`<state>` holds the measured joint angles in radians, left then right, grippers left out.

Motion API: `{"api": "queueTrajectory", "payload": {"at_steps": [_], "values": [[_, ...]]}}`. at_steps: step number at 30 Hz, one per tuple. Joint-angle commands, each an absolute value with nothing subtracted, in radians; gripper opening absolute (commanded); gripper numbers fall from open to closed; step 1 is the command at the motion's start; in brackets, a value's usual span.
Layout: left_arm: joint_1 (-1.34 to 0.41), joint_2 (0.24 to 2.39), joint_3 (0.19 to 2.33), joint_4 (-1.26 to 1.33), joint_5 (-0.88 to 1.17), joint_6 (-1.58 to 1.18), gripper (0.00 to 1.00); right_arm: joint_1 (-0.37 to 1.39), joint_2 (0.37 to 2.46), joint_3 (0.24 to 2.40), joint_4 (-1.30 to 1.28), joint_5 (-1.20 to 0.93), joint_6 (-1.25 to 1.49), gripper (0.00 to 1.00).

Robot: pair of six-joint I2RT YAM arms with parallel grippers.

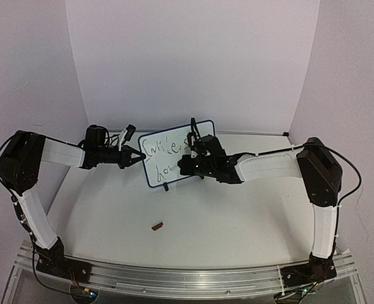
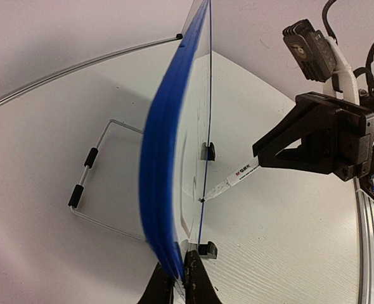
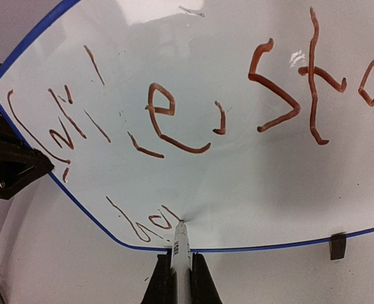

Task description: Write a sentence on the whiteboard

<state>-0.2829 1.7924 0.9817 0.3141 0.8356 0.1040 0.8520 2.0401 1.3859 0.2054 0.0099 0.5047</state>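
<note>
Closest in, the right hand [image 3: 180, 278] is clenched on a white marker pen [image 3: 181, 244]. Its tip touches the small blue-framed whiteboard [image 3: 269, 190] at the lower line of the reddish-brown scrawled sentence [image 3: 174, 120]. Standing upright on the white table [image 1: 238, 221], the board has its left edge pinched by the left hand [image 2: 177, 285]. A small brown piece [image 1: 156, 225] lies in front, well apart.

Passage across the middle is blocked by the upright whiteboard [image 1: 171, 134]. Its left edge is occupied by the left gripper [image 2: 179, 285], clamped on the frame; its face is crowded by the right gripper [image 3: 180, 278] and the marker [image 2: 238, 177] gripped there. Space behind is narrowed by a wire stand [image 2: 89, 183]. Open table [image 1: 238, 221] is left in front, interrupted only by a small brown object [image 1: 156, 225].
</note>
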Motion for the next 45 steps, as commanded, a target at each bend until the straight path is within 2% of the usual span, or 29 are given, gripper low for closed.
{"api": "queueTrajectory", "payload": {"at_steps": [1, 13, 25, 45], "values": [[-0.282, 1.798, 0.975, 0.260, 0.738, 0.167, 0.00, 0.852, 2.076, 1.386, 0.187, 0.017, 0.533, 0.00], [-0.284, 1.796, 0.973, 0.259, 0.738, 0.168, 0.00, 0.852, 2.100, 1.377, 0.185, 0.008, 0.545, 0.00], [-0.282, 1.793, 0.972, 0.259, 0.738, 0.167, 0.00, 0.854, 1.935, 1.314, 0.289, -0.003, 0.534, 0.00], [-0.283, 1.793, 0.972, 0.259, 0.738, 0.167, 0.00, 0.854, 2.027, 1.419, 0.282, 0.014, 0.516, 0.00]]}}
